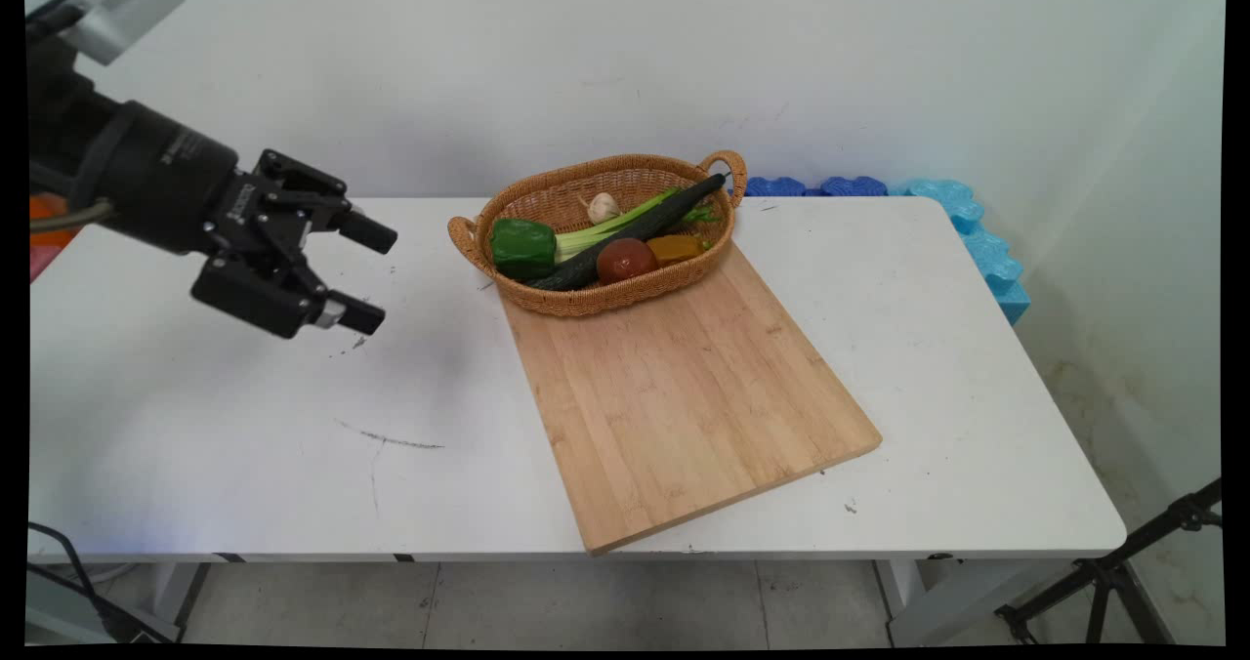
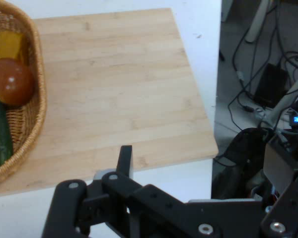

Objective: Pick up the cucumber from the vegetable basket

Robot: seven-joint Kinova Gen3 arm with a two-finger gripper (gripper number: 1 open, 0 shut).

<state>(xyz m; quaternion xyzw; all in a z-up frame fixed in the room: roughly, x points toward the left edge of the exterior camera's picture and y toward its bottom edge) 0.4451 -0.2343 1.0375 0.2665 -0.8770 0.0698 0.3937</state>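
Two black fingers (image 1: 366, 232) of the gripper (image 1: 376, 274) stand wide apart in the main view, with nothing between them. The gripper hangs above the white table (image 1: 195, 445), left of the wicker basket (image 1: 625, 301) and apart from it. The basket sits on the far end of a wooden cutting board (image 1: 684, 396) and holds a green pepper (image 1: 522, 248), a cucumber (image 1: 635, 230), a tomato (image 1: 626, 261), a garlic bulb (image 1: 604, 207), pale green stalks (image 1: 605, 226) and a yellow-orange piece (image 1: 676, 248). Blue foam (image 1: 962, 211) lies past the table's far right corner.

The hand view looks across the bare board, with the basket's rim, tomato and cucumber at its left edge; only one fingertip shows clearly there, touching nothing
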